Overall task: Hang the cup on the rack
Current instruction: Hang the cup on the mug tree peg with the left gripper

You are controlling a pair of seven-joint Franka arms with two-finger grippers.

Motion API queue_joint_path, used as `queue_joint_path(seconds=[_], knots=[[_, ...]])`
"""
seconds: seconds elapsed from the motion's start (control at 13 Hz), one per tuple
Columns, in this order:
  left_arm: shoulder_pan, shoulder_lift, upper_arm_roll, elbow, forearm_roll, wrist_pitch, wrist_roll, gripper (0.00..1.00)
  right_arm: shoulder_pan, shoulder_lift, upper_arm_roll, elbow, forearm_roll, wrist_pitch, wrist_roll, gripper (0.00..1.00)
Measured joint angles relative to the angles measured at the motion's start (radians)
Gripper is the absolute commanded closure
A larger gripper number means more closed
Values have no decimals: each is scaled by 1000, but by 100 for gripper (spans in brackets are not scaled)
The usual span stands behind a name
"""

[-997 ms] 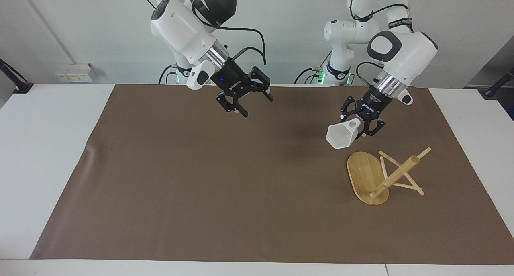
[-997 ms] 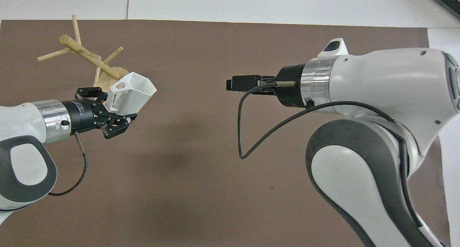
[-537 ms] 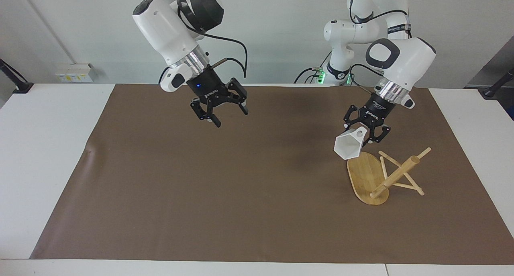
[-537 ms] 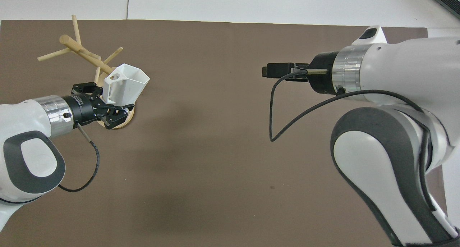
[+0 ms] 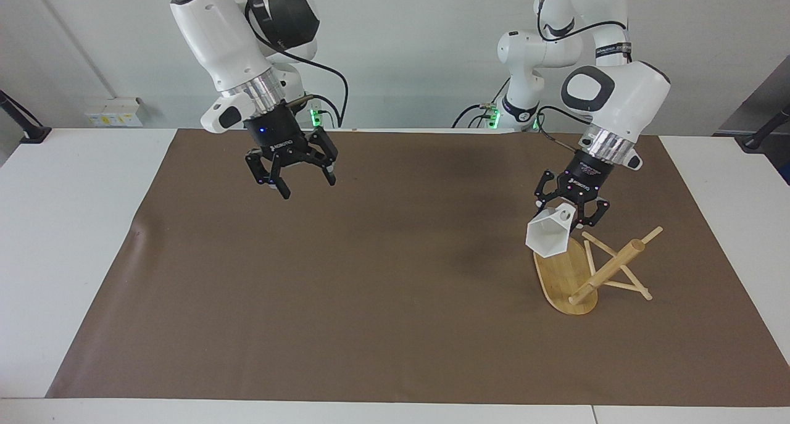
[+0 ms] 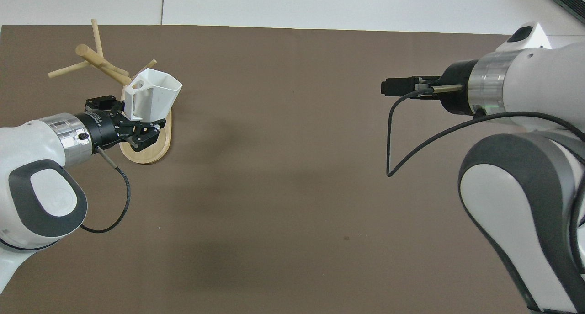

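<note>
One tool (image 5: 571, 209) clamped on cup (image 5: 548, 235), other (image 5: 301, 182) wide open.

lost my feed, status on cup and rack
Left pincer shut on cup, over rack base. Right pincer open, empty, moving away. Cup not hung; nothing in the way.

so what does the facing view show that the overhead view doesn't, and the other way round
Only the facing view shows both arm bases at the wall and the right gripper open, moving in the air over the brown mat. It also shows the small white faceted cup raised above the light bamboo rack.

Only the overhead view looks into the cup's open polygonal mouth.

Both show the left gripper shut on the cup's body, over the rack's oval base, with no peg through the handle's hole yet.
</note>
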Motion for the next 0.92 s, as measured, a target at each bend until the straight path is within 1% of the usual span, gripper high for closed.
queue_joint_path(seconds=[0.23, 0.69, 0.77, 0.92], knots=[[0, 24, 0, 18, 0, 25, -4, 100, -1, -19, -72, 0, -29, -66, -98, 0], [0, 47, -2, 39, 0, 33, -30, 100, -7, -36, -210, 0, -35, -167, -170, 0], [0, 51, -2, 45, 0, 35, -31, 100, -7, -37, -227, 0, -55, -175, -171, 0], [0, 58, -2, 52, 0, 39, -34, 100, -8, -38, -242, 0, -161, -179, -172, 0]])
